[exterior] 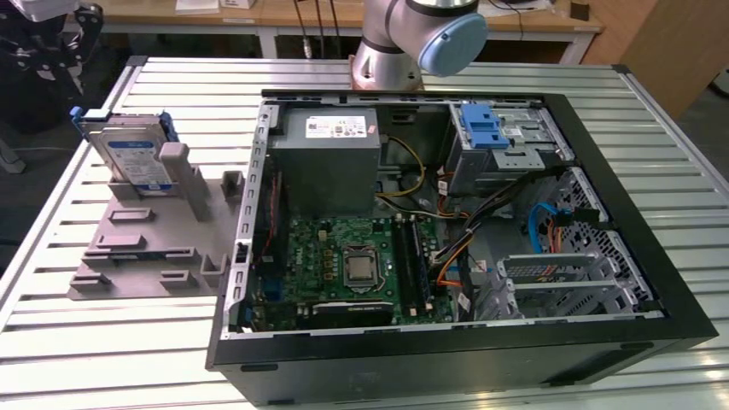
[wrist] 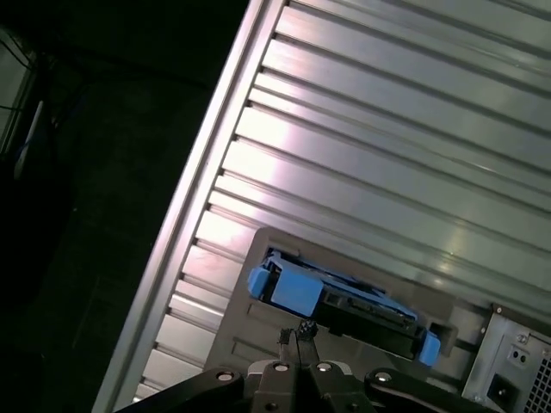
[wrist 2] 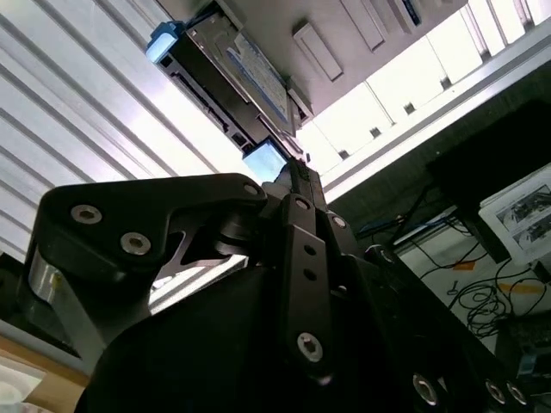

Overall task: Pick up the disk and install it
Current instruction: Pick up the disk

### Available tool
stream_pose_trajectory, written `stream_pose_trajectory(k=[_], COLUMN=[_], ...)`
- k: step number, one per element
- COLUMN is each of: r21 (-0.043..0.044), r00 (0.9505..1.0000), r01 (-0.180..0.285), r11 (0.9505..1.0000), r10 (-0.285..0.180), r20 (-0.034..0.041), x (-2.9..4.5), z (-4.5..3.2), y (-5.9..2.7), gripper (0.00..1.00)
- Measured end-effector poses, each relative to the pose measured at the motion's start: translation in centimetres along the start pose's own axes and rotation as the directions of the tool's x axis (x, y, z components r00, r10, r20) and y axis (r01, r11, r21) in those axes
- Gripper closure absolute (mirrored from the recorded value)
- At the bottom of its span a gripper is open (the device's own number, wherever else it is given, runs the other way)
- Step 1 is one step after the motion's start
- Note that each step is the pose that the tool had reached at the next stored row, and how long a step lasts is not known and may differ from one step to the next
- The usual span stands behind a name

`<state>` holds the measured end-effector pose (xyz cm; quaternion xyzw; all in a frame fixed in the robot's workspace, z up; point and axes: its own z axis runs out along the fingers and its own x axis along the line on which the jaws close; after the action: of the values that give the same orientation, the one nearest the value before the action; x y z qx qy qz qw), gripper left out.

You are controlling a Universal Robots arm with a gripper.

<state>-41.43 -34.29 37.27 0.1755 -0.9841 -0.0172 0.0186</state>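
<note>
- The disk (exterior: 129, 155) stands on edge in a grey holder (exterior: 148, 248) on the counter (exterior: 102, 350). It is at the exterior view's left, just beside the open computer case (exterior: 456, 363) but outside it.
- In the first wrist view the gripper (wrist: 297, 332) is seen lined up over the disk (wrist: 344, 303), near its blue-framed end. It appears to be clear of the disk, and no contact can be made out.
- The jaws are drawn narrow, with the tips nearly together, and nothing is held between them.
- Of the 2 steps, 0 are judged done: the disk is not yet lifted from its holder.
- Nothing has been carried to the case, where a drive cage (exterior: 507, 145) with a blue latch is seen, so both pickup and fitting are left.
</note>
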Motion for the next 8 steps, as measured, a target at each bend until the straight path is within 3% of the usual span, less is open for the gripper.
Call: stream_pose_trajectory(k=[8], r21=[0.0018], r00=[0.9981], r01=[0.062], r11=[0.9981], r10=[-0.062], r20=[-0.0026], x=[0.0], z=[0.02], y=[0.0], gripper=[0.89])
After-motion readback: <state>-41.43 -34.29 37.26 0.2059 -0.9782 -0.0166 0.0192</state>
